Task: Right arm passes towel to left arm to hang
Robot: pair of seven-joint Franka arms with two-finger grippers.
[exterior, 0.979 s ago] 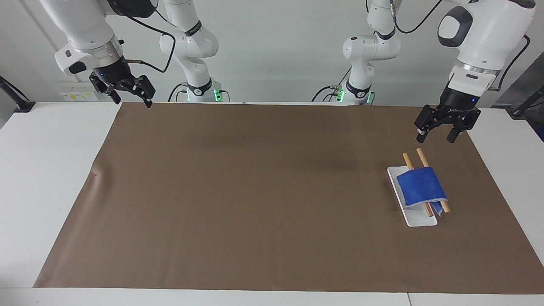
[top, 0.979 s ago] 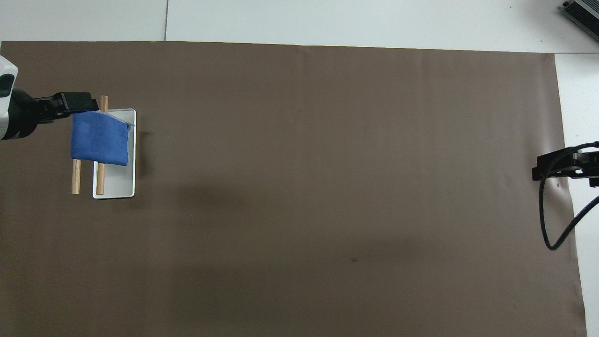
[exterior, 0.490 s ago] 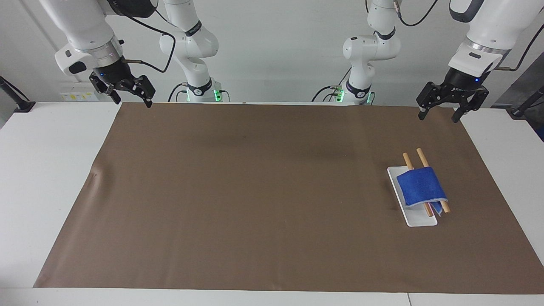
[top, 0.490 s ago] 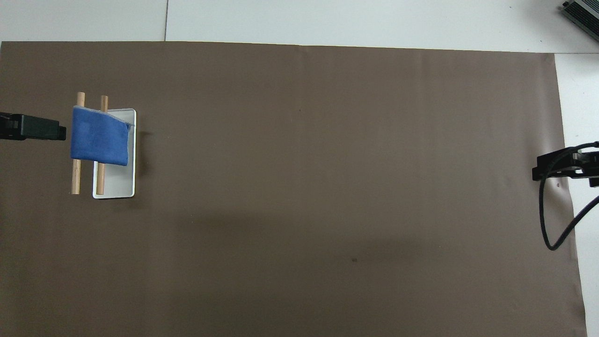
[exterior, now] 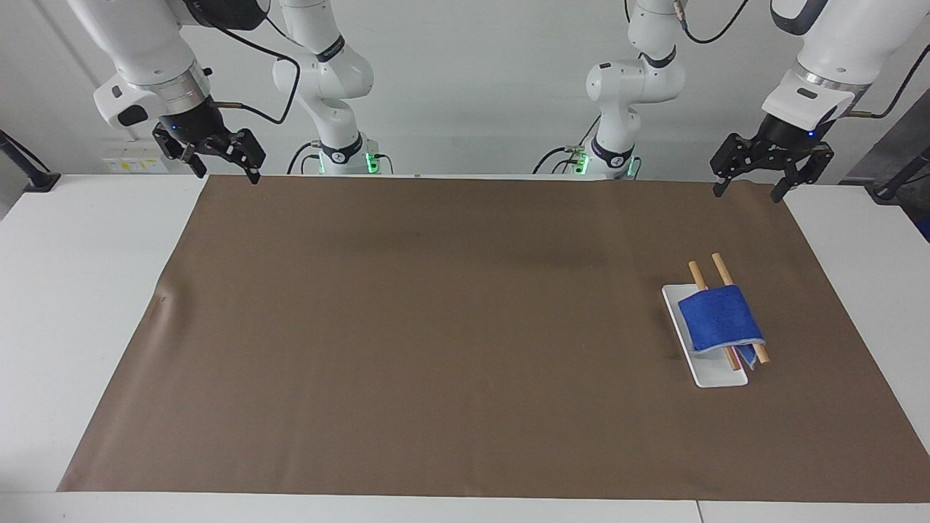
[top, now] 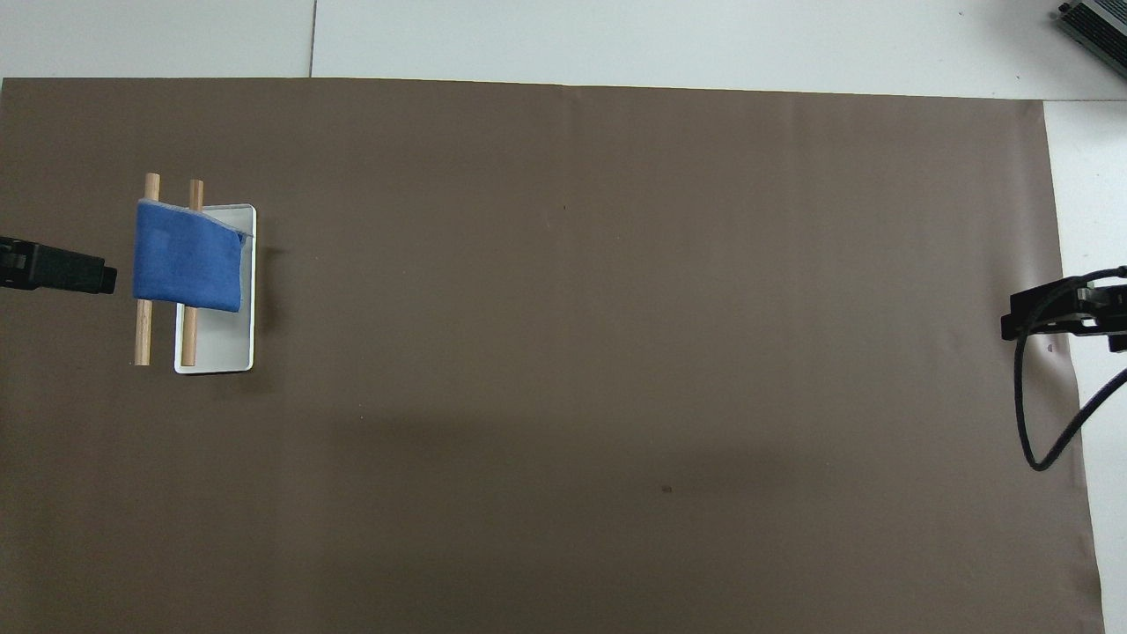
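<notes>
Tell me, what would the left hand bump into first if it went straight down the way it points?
Probably the towel on its rack. The left hand is open, up in the air, pointing down over the towel rack. The towel hangs on its rack under it. Depth is hard to judge.

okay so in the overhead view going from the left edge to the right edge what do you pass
Left claw → blue towel draped over two wooden rods → white rack base → bare brown mat → right claw.
</notes>
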